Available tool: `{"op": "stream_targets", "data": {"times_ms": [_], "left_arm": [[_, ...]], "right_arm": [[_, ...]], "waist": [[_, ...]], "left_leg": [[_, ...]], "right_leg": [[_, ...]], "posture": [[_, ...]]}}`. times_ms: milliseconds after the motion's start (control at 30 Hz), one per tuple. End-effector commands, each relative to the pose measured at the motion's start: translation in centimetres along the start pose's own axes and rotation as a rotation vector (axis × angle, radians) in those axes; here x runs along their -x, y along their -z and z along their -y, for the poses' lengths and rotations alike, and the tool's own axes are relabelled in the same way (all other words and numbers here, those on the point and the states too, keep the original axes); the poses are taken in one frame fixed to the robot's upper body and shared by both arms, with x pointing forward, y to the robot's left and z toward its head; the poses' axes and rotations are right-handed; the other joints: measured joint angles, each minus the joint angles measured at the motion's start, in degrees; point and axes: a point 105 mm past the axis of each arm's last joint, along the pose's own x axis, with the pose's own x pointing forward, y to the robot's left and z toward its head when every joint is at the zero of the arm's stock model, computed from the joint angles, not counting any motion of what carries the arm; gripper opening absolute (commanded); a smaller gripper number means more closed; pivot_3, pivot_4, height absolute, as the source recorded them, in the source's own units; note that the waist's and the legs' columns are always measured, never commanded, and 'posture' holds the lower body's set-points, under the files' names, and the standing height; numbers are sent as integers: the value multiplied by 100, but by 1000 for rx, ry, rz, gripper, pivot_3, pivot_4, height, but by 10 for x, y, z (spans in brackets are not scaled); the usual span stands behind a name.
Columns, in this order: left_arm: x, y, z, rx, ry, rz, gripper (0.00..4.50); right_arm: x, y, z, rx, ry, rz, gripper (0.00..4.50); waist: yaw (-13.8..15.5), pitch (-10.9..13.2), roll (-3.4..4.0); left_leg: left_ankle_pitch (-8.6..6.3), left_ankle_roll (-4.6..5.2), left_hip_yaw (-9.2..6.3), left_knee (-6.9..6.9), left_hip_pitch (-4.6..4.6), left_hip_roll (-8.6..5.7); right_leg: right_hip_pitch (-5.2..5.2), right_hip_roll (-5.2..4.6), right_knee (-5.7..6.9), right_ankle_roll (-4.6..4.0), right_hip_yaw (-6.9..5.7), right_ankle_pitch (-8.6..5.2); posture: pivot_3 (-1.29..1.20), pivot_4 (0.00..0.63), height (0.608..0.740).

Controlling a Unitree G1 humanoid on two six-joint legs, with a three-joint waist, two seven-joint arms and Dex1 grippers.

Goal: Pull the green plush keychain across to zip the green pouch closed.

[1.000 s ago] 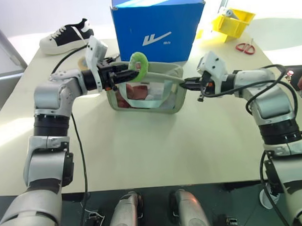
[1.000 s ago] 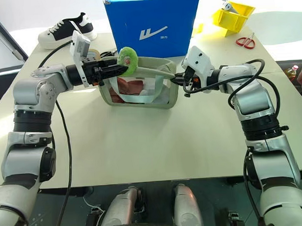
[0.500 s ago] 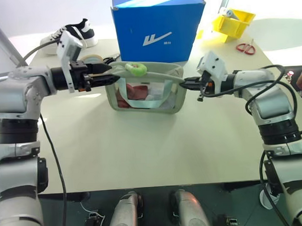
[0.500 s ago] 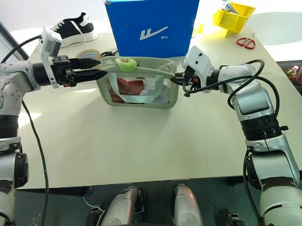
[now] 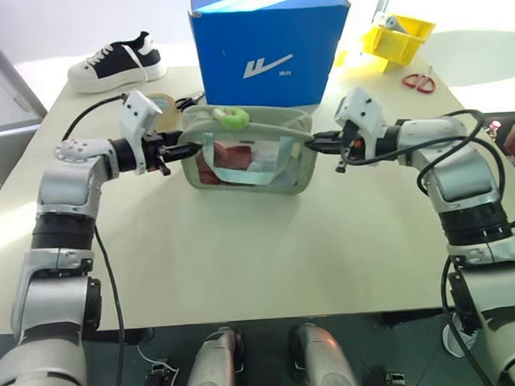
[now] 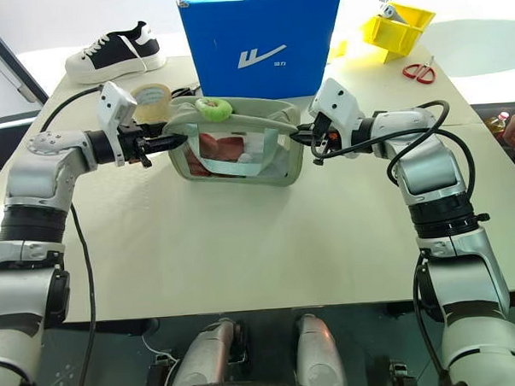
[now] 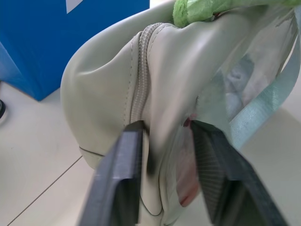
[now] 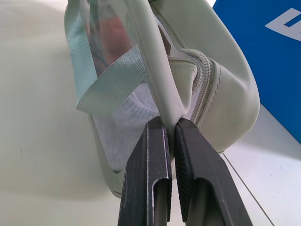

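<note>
We have the green pouch (image 5: 249, 152) on the table, pinned at both ends: right gripper (image 5: 316, 142) clamped tight on the rim at its end, left gripper (image 5: 184, 150) narrowed onto the opposite corner; the green plush keychain (image 5: 231, 118) lies free on top, so we judge a grip must shift to it while the other end holds. The left wrist view shows fingers (image 7: 123, 160) straddling the zipper seam, unclear from overhead

The green pouch (image 5: 252, 155) stood near the desk's (image 5: 269, 261) far edge, before a blue box (image 5: 270, 43). The green plush keychain (image 5: 232, 118) lay atop it. The left gripper (image 5: 184, 150) and right gripper (image 5: 317, 142) met its ends.
</note>
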Motion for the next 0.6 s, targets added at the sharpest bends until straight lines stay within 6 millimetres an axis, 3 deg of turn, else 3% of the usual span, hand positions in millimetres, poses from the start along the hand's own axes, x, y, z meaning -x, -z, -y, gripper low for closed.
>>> {"op": "stream_targets", "data": {"times_ms": [33, 200, 300, 467, 533, 600], "left_arm": [[7, -24, -3, -47, -5, 66, 27], [9, -19, -1, -72, 4, 45, 27], [8, -17, 2, -73, 13, 42, 0], [6, -15, 3, -80, 21, 39, 0], [7, -14, 3, -80, 22, 38, 0], [7, -14, 4, -81, 27, 39, 0]], "right_arm": [[-2, -10, -1, 36, -14, 20, 0], [-3, -11, 1, 43, -5, 20, 0], [0, -13, 1, 30, -36, 17, 1115], [13, -21, 27, 113, 10, -9, 3662], [16, -29, 35, 144, 22, -2, 3662], [14, -56, 33, 205, -4, 60, 3662]], "waist": [[4, 0, 0], [0, 0, 0], [5, 0, 0], [14, 1, 1], [18, 1, 1], [10, 1, 1]], "left_leg": [[0, 0, 0, 0, 0, 0], [-1, 1, 0, 0, -1, 0], [-1, 1, 0, 0, -1, 0], [-1, 3, 1, 0, -3, -3], [-1, 3, 1, 0, -6, -5], [-1, 3, 1, 0, -7, -5]], "right_leg": [[0, 0, 0, 0, 0, 0], [0, 0, 0, 0, 0, 0], [0, 1, 0, 0, 0, 0], [-1, 0, 0, 0, 0, 0], [-5, 3, 0, 0, -1, 0], [-5, 3, -1, 0, -1, 0]], "posture": [[0, 150, 740], [0, 150, 740], [0, 150, 740], [0, 150, 740], [0, 150, 740], [0, 150, 740]]}}
